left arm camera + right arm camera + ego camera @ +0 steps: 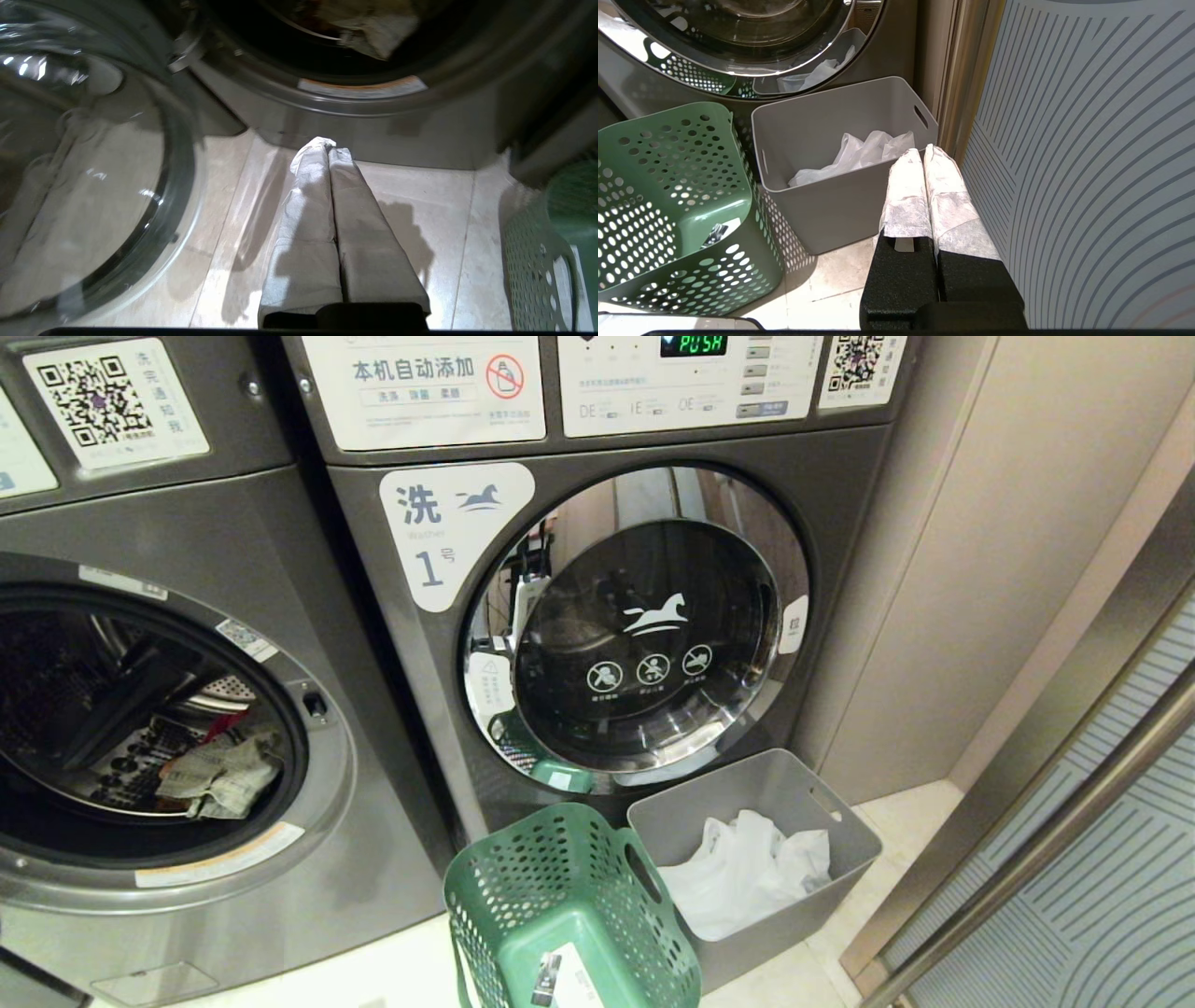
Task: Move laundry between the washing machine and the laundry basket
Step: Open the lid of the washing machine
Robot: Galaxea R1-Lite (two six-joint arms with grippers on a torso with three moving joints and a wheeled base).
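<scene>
Only wrist views are showing grippers: left gripper [328, 148] & right gripper [923, 151], jaws pressed together, empty. Laundry basket [523, 887] at 6 o'clock is sitting green, perforated.

Self-service laundrette: numbered front-loaders [579, 616] side by side, QR payment stickers [103, 397], tiled floor [420, 210].

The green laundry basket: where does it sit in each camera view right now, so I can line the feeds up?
Head view: the green laundry basket is at the bottom centre, just left of the grey bin.
Left wrist view: only its perforated wall shows, at the right edge.
Right wrist view: it fills the left side, touching the grey bin.
Shared landmark: the grey bin, in the head and right wrist views; the left wrist view misses it.
</scene>
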